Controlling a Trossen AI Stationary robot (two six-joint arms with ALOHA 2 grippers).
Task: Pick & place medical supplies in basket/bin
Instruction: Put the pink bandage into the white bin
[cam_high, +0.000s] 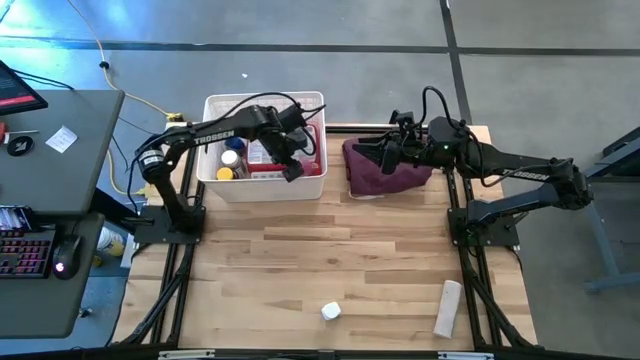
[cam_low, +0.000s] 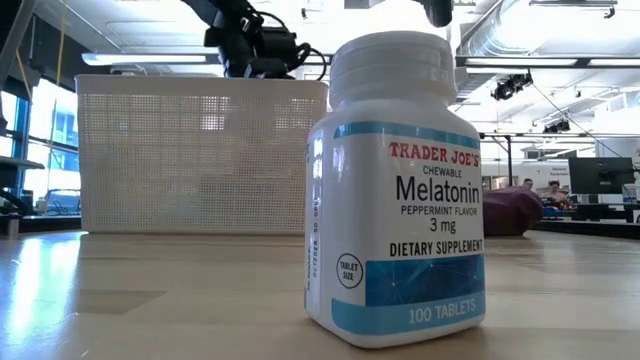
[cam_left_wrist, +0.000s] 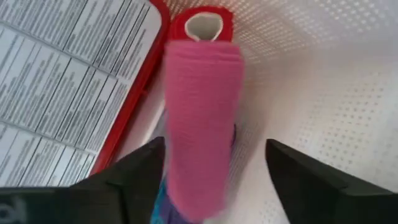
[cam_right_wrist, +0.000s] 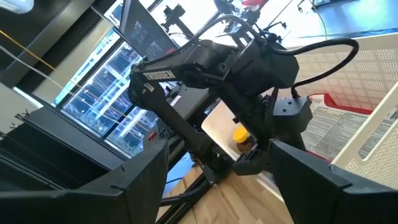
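Observation:
The white basket (cam_high: 215, 105) stands at the table's far side, left of centre, and holds a red first-aid case (cam_left_wrist: 68, 81), a red roll (cam_left_wrist: 202, 25) and small bottles (cam_high: 230, 160). My left gripper (cam_high: 290, 160) points down into the basket's right part, open. A pink roll (cam_left_wrist: 202, 118) shows blurred between its fingers (cam_left_wrist: 214, 144), close beside one of them. My right gripper (cam_high: 385, 150) hovers open above the maroon cloth bundle (cam_high: 385, 178), pointing level toward the basket, with nothing between its fingers (cam_right_wrist: 217, 186). My left gripper stands open around the pink roll, which lies along the fingers, nearer one finger (cam_left_wrist: 140, 171) than the other. I cannot tell whether that finger touches the roll; the other finger (cam_left_wrist: 298, 171) is clearly apart from it.
A white melatonin bottle (cam_high: 331, 312) stands upright near the table's front edge, right in front of the low camera (cam_low: 400, 190). A white cylinder (cam_high: 447, 308) lies on its side at the front right. A desk with a keyboard (cam_high: 25, 250) stands left of the table.

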